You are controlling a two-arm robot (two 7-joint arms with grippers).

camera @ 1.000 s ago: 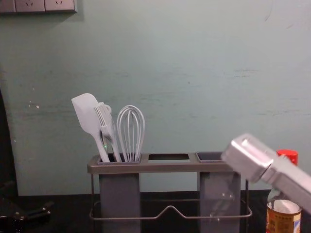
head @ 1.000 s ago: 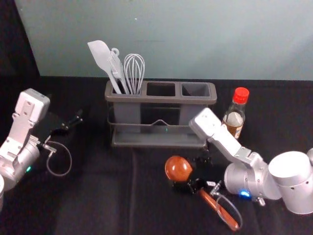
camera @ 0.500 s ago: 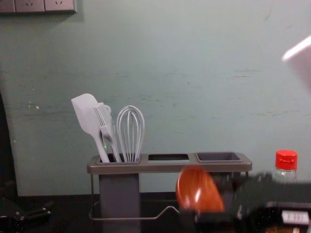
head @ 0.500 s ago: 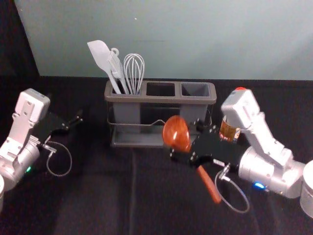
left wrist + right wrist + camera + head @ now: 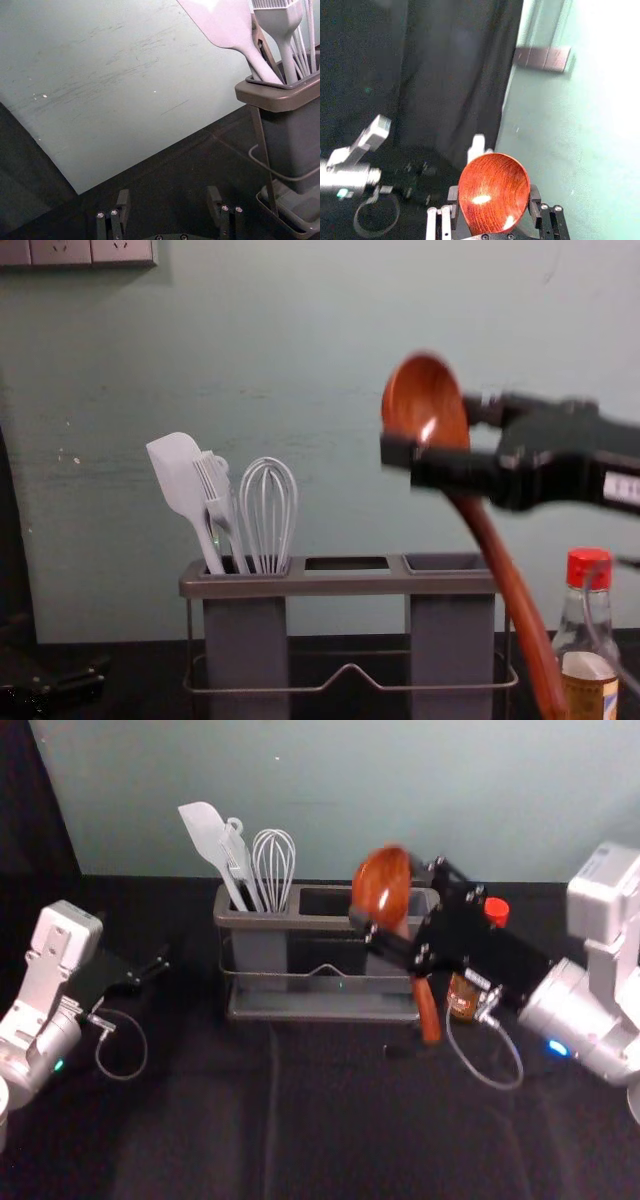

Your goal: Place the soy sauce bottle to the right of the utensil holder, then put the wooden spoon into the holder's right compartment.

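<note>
The wooden spoon [image 5: 491, 542] hangs there tilted, bowl up, pinched in the jaws of the right gripper [image 5: 393, 898] near the utensil holder's [image 5: 325, 922] right end, while the left gripper [image 5: 154, 966], left of it, has its jaws apart.

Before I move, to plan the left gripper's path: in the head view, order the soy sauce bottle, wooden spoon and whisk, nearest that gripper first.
1. Whisk, in the left side of the holder.
2. Wooden spoon, held by the right gripper.
3. Soy sauce bottle, right of the holder.
</note>
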